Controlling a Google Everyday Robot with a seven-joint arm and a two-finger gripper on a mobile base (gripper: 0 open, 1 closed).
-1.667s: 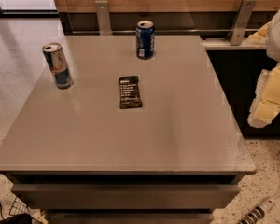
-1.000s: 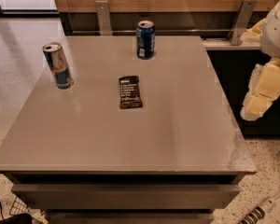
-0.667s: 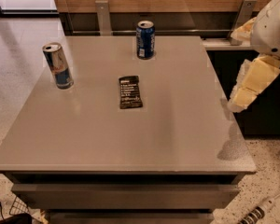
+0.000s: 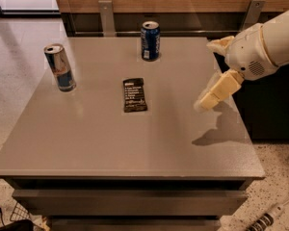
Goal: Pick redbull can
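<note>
The redbull can (image 4: 60, 67) is slim and tall, silver and blue with a silver top. It stands upright at the left side of the grey table (image 4: 111, 143). My gripper (image 4: 207, 75) hangs over the table's right side, far from the can, with nothing between its fingers. Its cream fingers (image 4: 216, 91) are spread apart. The white arm (image 4: 265, 42) comes in from the upper right.
A wider, shorter dark-blue can (image 4: 150, 41) stands at the table's back edge. A black snack bar (image 4: 135, 95) lies flat in the middle. Metal posts and a wooden panel run behind the table. A power strip (image 4: 265, 220) lies on the floor at lower right.
My arm and gripper have swung left from beyond the table's right edge to over its right side. The cans and the bar have not moved.
</note>
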